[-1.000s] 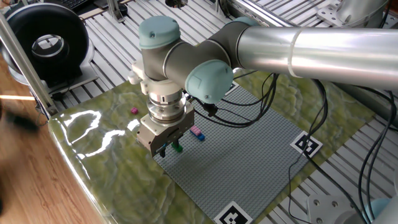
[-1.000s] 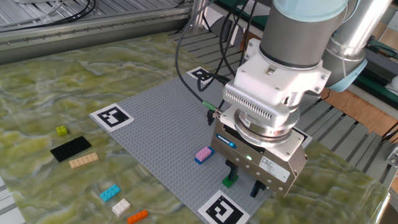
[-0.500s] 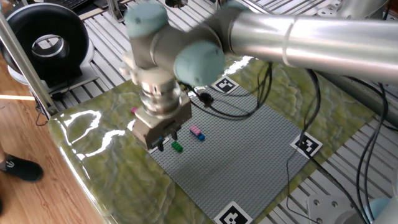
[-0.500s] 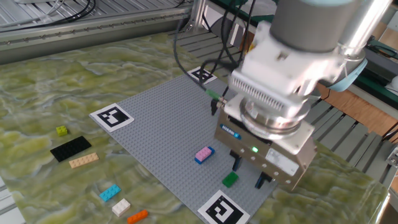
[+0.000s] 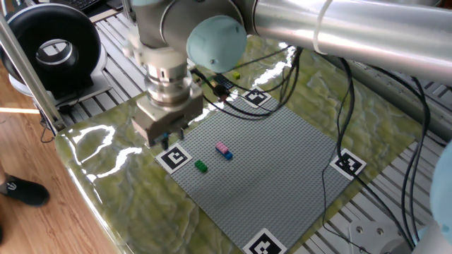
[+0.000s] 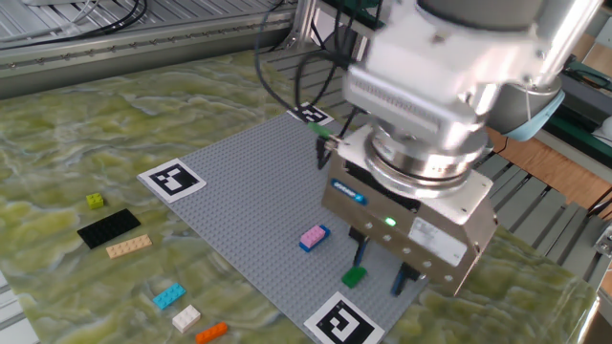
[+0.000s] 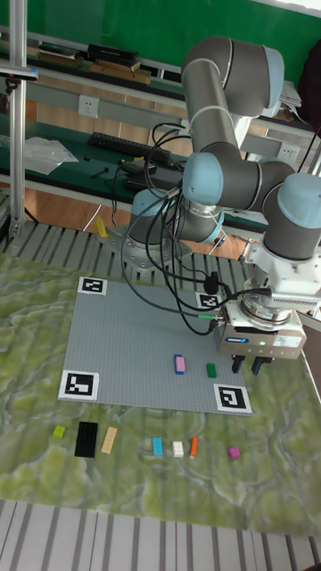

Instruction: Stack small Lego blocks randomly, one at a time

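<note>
A green Lego block [image 6: 354,276] sits alone on the grey baseplate [image 6: 249,191] near its corner; it also shows in the first fixed view [image 5: 201,166] and the tall view [image 7: 211,369]. A pink block on a blue one [image 6: 314,237] stands close by. My gripper [image 6: 381,268] hangs open and empty above the baseplate's edge, just beside the green block and clear of it. In the tall view the gripper [image 7: 251,362] is right of the green block. Loose cyan [image 6: 168,296], white [image 6: 185,317], orange [image 6: 212,332] and tan [image 6: 128,247] blocks lie off the plate.
Square marker tags [image 6: 173,178] [image 6: 339,322] mark the baseplate's corners. A black plate [image 6: 108,227] and a lime block [image 6: 95,201] lie on the green mat. A magenta block [image 7: 234,453] lies near the mat's front. Cables [image 7: 169,259] trail from the arm over the plate.
The gripper was down at the green block a second ago; it has since risen and drifted off toward the plate's edge, leaving the green block on the baseplate.
</note>
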Robot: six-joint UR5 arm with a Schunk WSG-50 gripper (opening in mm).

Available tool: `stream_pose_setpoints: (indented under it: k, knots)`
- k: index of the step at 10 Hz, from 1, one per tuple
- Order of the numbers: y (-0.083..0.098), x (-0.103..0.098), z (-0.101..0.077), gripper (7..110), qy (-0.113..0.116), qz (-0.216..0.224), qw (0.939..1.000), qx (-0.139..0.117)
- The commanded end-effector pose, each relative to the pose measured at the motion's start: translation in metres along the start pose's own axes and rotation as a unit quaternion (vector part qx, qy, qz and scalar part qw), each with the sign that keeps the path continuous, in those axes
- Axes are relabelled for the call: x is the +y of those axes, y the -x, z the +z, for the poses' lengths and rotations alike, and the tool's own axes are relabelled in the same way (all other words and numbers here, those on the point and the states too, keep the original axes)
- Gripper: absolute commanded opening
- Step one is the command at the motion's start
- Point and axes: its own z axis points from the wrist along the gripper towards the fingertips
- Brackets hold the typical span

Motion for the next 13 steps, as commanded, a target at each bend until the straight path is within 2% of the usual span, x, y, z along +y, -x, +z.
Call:
stream_pose_setpoints:
  k: [1,3,4,6,8,10,11,13]
  knots:
    - [0.029,-0.023,-0.006,22,-0.034,0.011,0.9988,-0.033]
    - [0.026,-0.031,-0.011,22,-0.028,0.02,0.999,-0.029]
    - [0.029,-0.04,-0.016,7,-0.041,0.019,0.9981,-0.042]
    - [0.027,-0.032,-0.033,7,-0.025,0.021,0.9972,-0.068]
    - [0.016,-0.027,-0.042,7,-0.012,0.02,0.9974,-0.068]
    - [0.011,-0.034,-0.052,7,-0.019,0.007,0.9964,-0.082]
    - [0.014,-0.038,-0.049,7,-0.022,-0.004,0.9962,-0.084]
    - [0.03,-0.031,-0.035,7,-0.001,-0.011,0.9964,-0.084]
